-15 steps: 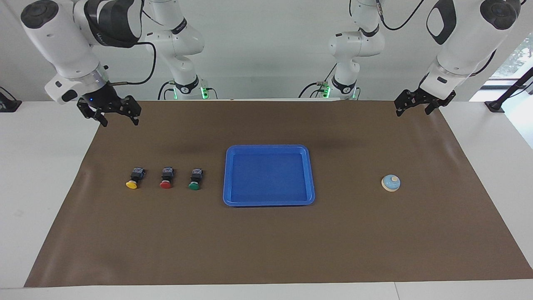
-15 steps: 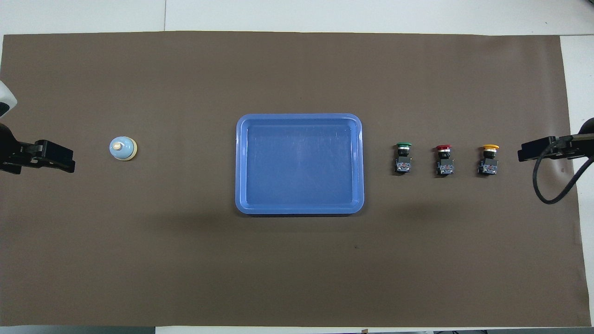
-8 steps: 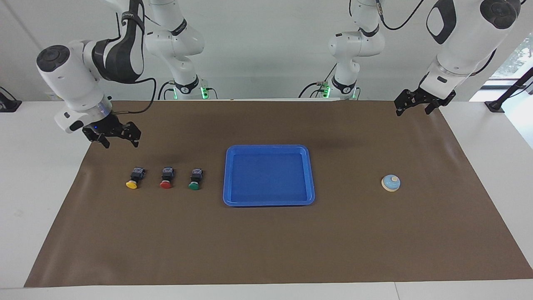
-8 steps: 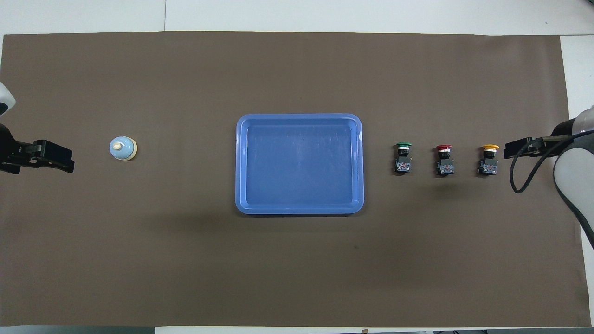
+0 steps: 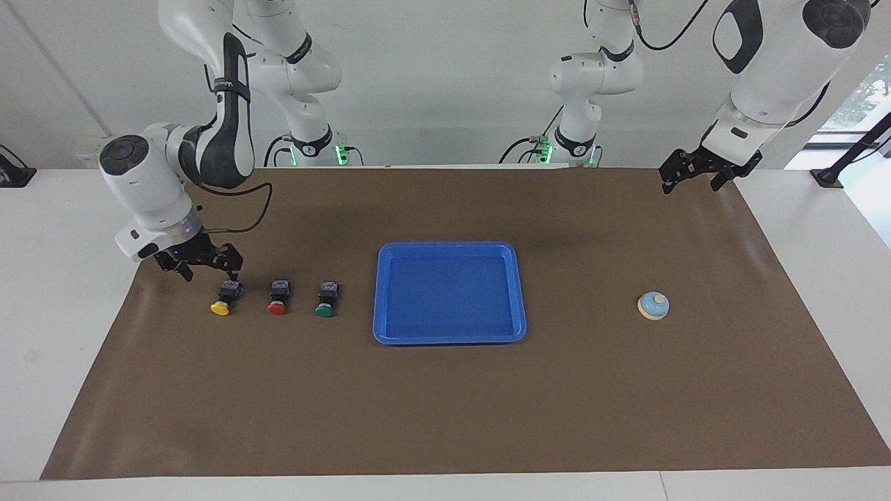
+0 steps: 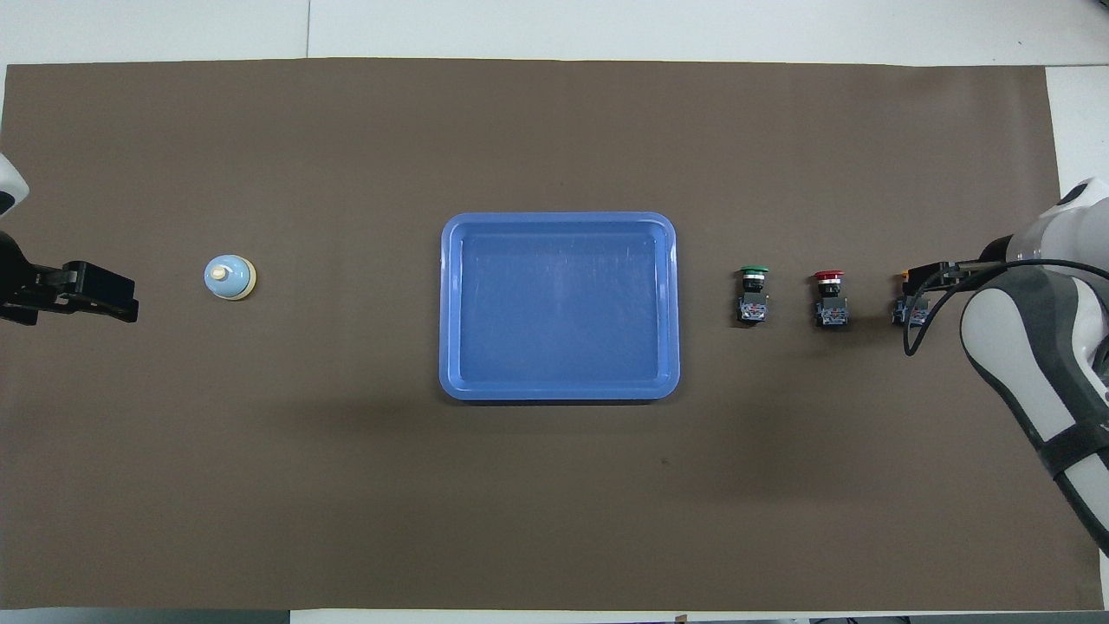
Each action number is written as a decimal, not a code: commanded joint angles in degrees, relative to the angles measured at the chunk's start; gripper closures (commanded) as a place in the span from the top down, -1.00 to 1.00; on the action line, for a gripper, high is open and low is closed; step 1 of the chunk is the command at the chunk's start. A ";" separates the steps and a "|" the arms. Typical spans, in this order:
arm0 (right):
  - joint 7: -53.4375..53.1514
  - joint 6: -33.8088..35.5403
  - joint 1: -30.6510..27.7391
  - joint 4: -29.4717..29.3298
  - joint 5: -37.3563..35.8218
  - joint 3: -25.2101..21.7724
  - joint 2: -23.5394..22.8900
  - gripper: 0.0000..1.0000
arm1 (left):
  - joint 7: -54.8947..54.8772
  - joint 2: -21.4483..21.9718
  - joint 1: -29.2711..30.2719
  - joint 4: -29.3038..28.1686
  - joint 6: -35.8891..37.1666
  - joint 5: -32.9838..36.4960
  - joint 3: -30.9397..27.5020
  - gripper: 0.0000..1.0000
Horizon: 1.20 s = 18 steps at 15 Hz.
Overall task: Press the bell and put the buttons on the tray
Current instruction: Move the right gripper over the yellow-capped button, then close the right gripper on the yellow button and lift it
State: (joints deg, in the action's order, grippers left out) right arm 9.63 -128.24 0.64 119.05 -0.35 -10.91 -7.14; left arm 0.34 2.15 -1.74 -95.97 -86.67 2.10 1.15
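the brown rectangular mat (image 5: 445,403) is covering the table, its long axis running from one arm's end to the other. the flat bright blue plastic tray (image 5: 381,292) is lying at its middle. three black-bodied push buttons are lying in a row toward the right arm's end, caps pointing away from the robots: yellow button (image 5: 224,300), red button (image 5: 278,297), green button (image 5: 326,300). the light blue dome bell (image 5: 653,305) is sitting upright toward the left arm's end. the right gripper (image 5: 209,275) is hanging spread just beside the yellow button. the left gripper (image 5: 690,185) is waiting, spread, over the mat's edge.
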 commanded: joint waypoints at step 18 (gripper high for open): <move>4.26 -6.23 -1.69 4.17 1.58 0.63 -5.69 1.00 | 0.36 0.31 0.95 0.43 0.45 -0.51 0.61 1.00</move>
State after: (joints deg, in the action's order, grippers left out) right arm 11.27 -133.12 0.49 122.73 -0.05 -10.88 -12.31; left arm 0.34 2.15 -1.74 -95.97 -86.67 2.10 1.15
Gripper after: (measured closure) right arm 0.000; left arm 0.000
